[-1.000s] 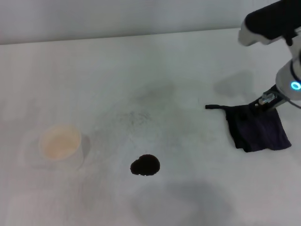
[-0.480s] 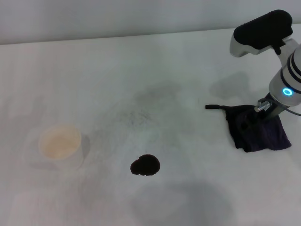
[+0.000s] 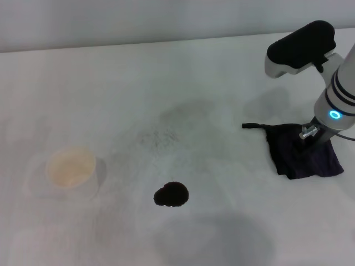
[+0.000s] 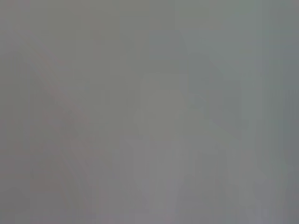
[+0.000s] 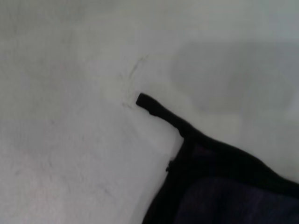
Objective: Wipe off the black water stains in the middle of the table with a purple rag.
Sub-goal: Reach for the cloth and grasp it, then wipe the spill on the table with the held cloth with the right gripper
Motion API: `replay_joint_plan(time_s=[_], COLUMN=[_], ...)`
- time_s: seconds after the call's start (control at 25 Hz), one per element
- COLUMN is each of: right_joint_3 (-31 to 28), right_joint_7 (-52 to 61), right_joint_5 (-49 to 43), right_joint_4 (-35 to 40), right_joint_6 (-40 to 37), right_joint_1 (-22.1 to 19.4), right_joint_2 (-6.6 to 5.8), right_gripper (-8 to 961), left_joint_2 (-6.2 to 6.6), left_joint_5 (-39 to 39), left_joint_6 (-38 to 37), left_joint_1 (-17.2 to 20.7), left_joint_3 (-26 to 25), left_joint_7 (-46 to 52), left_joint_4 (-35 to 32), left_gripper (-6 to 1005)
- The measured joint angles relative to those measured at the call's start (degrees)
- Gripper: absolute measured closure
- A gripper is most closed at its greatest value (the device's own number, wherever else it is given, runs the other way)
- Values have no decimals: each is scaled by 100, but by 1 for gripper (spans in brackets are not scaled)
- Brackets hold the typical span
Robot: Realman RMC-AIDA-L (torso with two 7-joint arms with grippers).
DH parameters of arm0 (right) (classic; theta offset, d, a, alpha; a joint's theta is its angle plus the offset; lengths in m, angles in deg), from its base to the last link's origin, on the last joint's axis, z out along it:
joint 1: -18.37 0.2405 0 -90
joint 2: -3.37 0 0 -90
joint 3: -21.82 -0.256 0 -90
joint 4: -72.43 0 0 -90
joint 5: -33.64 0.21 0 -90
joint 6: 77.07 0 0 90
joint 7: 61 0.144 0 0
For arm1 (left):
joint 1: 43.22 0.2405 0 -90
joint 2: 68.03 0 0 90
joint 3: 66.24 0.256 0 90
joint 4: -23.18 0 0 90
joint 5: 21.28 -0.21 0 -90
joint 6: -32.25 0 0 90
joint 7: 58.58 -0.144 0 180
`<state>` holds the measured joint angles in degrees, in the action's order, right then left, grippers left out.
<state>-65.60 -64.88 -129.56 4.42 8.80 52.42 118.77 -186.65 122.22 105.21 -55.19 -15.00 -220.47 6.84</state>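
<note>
Nearest you, the black water stains point(image 3: 171, 194) sit unwiped on the table point(image 3: 222, 72), a cup point(image 3: 71, 170) to their left. Farther right lies the purple rag point(image 3: 302, 152), flat, well apart from them. Your right gripper point(image 3: 308, 137) is at it, grip not discernible; fetching and wiping remain.

White table point(image 3: 166, 77) (speckled) bears rag point(image 3: 302, 152), blot point(image 3: 171, 194), cup point(image 3: 71, 170).
</note>
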Motion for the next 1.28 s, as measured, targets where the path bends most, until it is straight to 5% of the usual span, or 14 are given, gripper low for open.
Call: replay_joint_plan(time_s=[0.08,0.16,0.4,0.88,1.28], right_joint_3=[34,47,66,244,892], right_joint_7=[9,14,19,-25,-235], right_joint_5=[-4,-7,-11,111,1221], right_joint_4=[93,172,353,252,236], right_joint_6=[-6,-24,-76,-54,-292], right_joint_1=[37,60,120,240,492], right_joint_2=[0,0,0,30,64], right_gripper=[408,651,842,895,911], left_joint_2=[-4,-5,-3,-3,-13], left_joint_5=[0,0,3,3,3], left_joint_6=[-2,-2,1,-5,25], left_joint_1=[2,2,10,12,11], left_joint_3=[0,0,2,36,36], left_joint_7=[0,0,0,0,0], left_joint_4=[3,5,14,17,17], left_gripper=[122,122,122,122,123])
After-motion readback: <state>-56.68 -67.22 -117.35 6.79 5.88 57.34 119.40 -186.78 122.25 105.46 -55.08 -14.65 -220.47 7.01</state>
